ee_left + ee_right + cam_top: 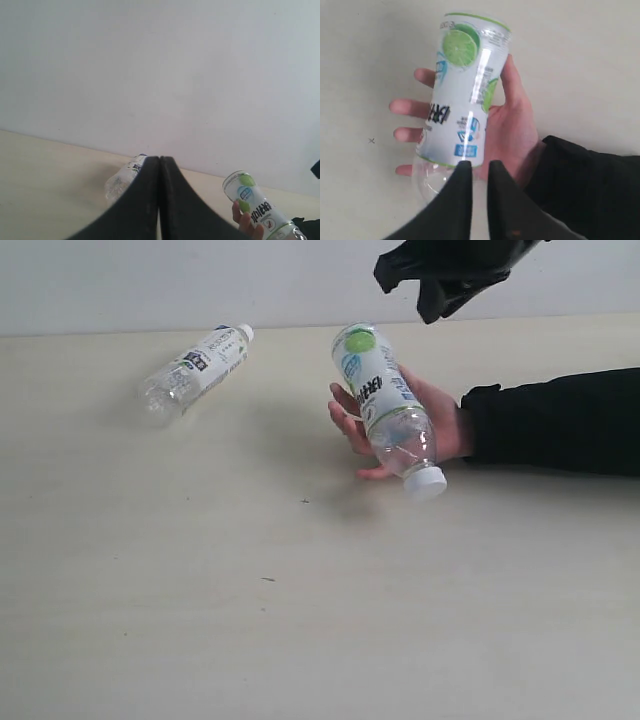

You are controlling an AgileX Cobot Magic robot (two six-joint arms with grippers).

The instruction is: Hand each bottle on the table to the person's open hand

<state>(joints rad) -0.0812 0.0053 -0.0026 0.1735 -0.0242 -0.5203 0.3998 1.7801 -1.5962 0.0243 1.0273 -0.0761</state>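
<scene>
Bare cream table (300, 640) fills the foreground of the exterior view, matt, with faint grain and a few dark specks. Past it, toward the right edge, a person's hand (443, 415) lies palm up, fingers loosely uncurled, its wrist in a black sleeve (560, 420). A clear plastic lime-label bottle (385, 405) rests across the palm, tilted, its white cap (427, 483) pointing toward the near edge. The right gripper (412, 292) hangs above the hand, clear of the bottle, its black fingers parted and holding nothing. A second bottle (195, 370), clear and white-capped, lies on its side near the far edge, toward the left corner.

From the left wrist, the left gripper (160, 159) shows two smooth black fingers pressed together with nothing between them. The second bottle (122, 180) lies beyond them on the table (45, 190), and the lime-label bottle (255, 205) sits off to one side over fingertips of the hand (245, 222).

From the right wrist, the right gripper (477, 167) shows a narrow gap between its fingers, just above the lime-label bottle (465, 95). That bottle's glossy label covers the palm of the hand (512, 130).
</scene>
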